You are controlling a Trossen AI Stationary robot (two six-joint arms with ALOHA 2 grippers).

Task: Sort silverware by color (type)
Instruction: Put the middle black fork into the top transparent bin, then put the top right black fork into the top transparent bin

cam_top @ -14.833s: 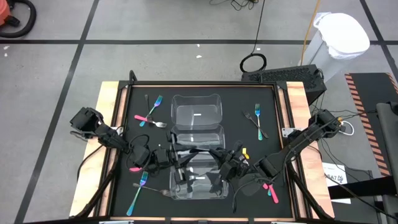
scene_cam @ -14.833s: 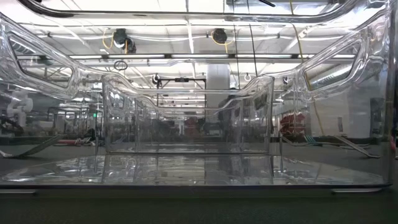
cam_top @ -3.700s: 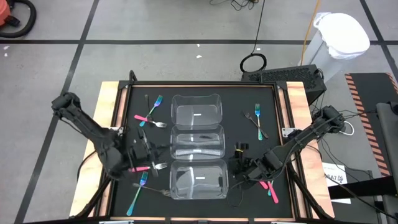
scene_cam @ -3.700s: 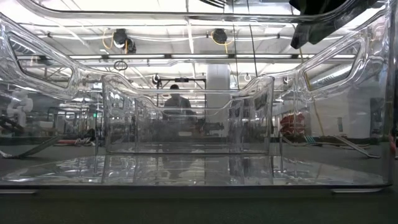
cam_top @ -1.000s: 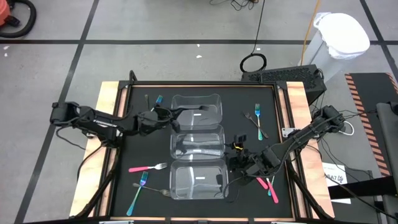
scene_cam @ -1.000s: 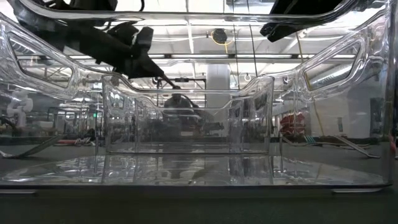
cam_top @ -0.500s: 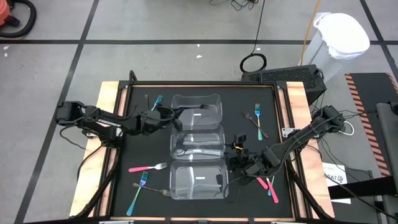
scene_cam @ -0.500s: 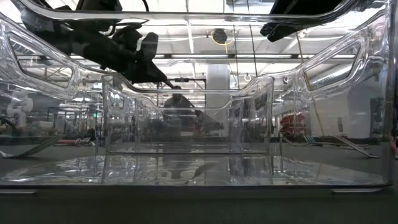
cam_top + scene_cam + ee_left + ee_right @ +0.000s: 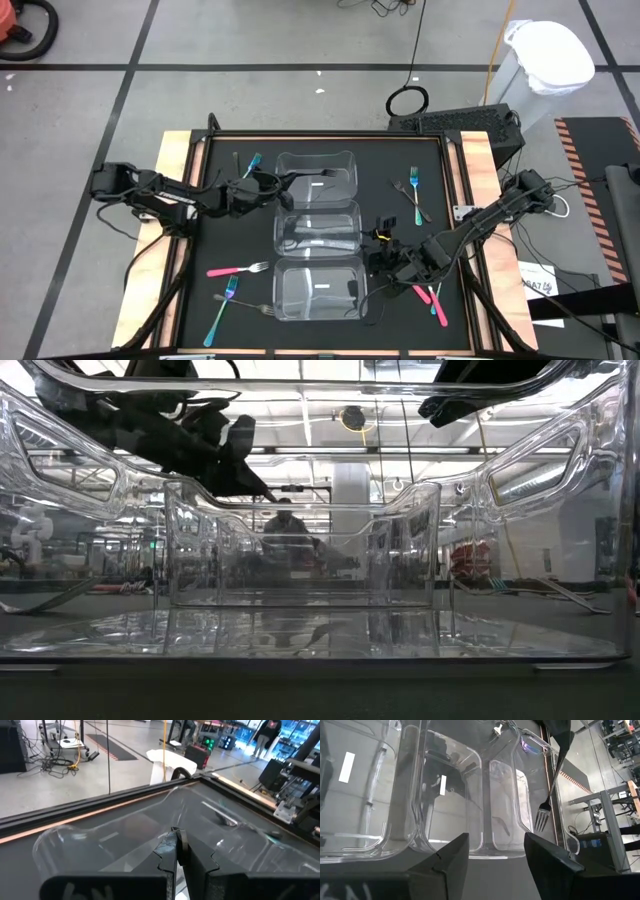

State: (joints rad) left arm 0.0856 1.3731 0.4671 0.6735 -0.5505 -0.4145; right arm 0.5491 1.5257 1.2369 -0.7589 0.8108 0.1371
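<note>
Three clear containers stand in a row down the table's middle: far (image 9: 347, 160), middle (image 9: 354, 215), near (image 9: 352, 305). My left gripper (image 9: 272, 182) reaches in from the table's left and is shut on a grey fork (image 9: 310, 175). The fork sticks out over the far container. In the right wrist view its tines (image 9: 541, 821) hang above that container's rim. The middle container is empty. My right gripper (image 9: 385, 255) hovers open just right of the near and middle containers, with nothing between its fingers (image 9: 445, 857). My left gripper pinches the fork's handle near its free end (image 9: 559, 751) between its two fingers. The fingers come from the table's left, roughly level. The fork runs on beyond the fingertips toward the table's right and slants downward. It is lifted clear, tines free above the far container.
More forks lie on the black mat. There is a teal one (image 9: 250, 162) at the far left, and a pink one (image 9: 240, 268), a teal one (image 9: 224, 302) and a dark one (image 9: 256, 310) at the near left. A teal and dark pair (image 9: 413, 192) lies far right, pink ones (image 9: 432, 298) near right.
</note>
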